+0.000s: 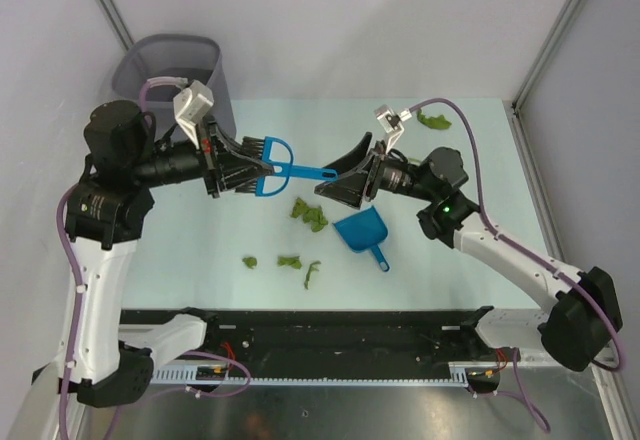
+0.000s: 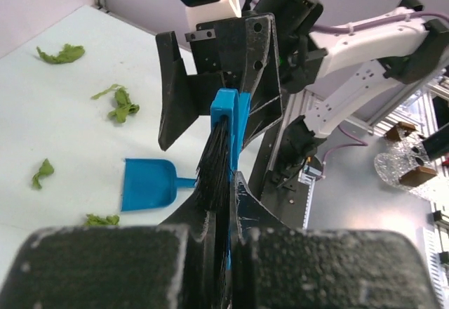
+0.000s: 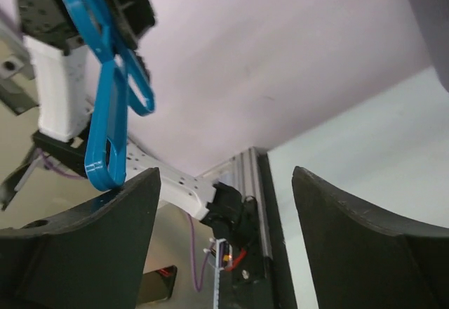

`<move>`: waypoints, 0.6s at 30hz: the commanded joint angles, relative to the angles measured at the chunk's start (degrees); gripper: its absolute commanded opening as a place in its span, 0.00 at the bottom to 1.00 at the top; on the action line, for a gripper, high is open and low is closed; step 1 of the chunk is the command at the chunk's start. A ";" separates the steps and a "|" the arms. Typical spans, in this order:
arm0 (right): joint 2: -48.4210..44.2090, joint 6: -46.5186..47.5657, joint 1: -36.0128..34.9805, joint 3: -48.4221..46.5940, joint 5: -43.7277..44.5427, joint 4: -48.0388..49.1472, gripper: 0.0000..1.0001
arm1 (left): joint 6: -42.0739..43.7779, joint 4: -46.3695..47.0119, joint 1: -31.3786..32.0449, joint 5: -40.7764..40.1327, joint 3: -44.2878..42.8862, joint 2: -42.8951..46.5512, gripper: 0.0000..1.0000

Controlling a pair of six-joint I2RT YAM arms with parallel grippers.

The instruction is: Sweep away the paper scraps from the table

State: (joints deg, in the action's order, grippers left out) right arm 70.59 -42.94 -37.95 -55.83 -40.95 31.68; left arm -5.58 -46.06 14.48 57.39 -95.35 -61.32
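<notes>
We have the left claw (image 1: 258, 166) closed tight on the bristle end of the blue brush (image 1: 290, 169). It holds the brush level above the counter (image 1: 200, 250), with the handle pointing straight across at the right claw (image 1: 332, 178).

The right claw stands wide open, facing the left one, with its two fingers spread to either side of the handle's tip. From the right wrist we see the handle's looped end just off one finger, but we cannot tell whether it touches that finger.

The paper scraps (image 1: 310, 213) lie loose on the counter. The largest clump sits just on the near side of the gap between the two claws. Three smaller bits lie farther toward the arm bases, on the near side of the left claw. One more rests beyond the right claw, close to the far edge.

The blue dustpan (image 1: 358, 230) lies flat on the counter, just on the near side of the right claw and beside the largest clump. The grey wastebasket (image 1: 175, 60) stands beyond the left claw, off the counter's far corner.
</notes>
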 commanded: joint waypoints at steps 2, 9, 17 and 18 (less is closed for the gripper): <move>3.15 -9.35 -3.35 -0.77 -2.46 27.00 0.75 | -5.66 1.15 -1.12 6.33 0.60 0.32 0.00; 0.80 -7.16 -3.44 2.57 -7.04 33.62 0.94 | -6.98 2.55 -2.09 6.33 0.69 0.76 0.00; -5.20 -1.78 -3.44 4.59 6.05 24.82 0.74 | -7.69 3.61 -2.00 7.65 0.78 1.38 0.00; -4.59 -3.10 -3.53 4.59 7.10 26.14 0.66 | -7.69 3.61 -2.00 7.65 0.78 1.55 0.00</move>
State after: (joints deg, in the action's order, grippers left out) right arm 66.06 -45.84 -40.75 -50.89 -41.32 56.21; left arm -11.81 -43.81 12.84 62.72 -94.48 -60.77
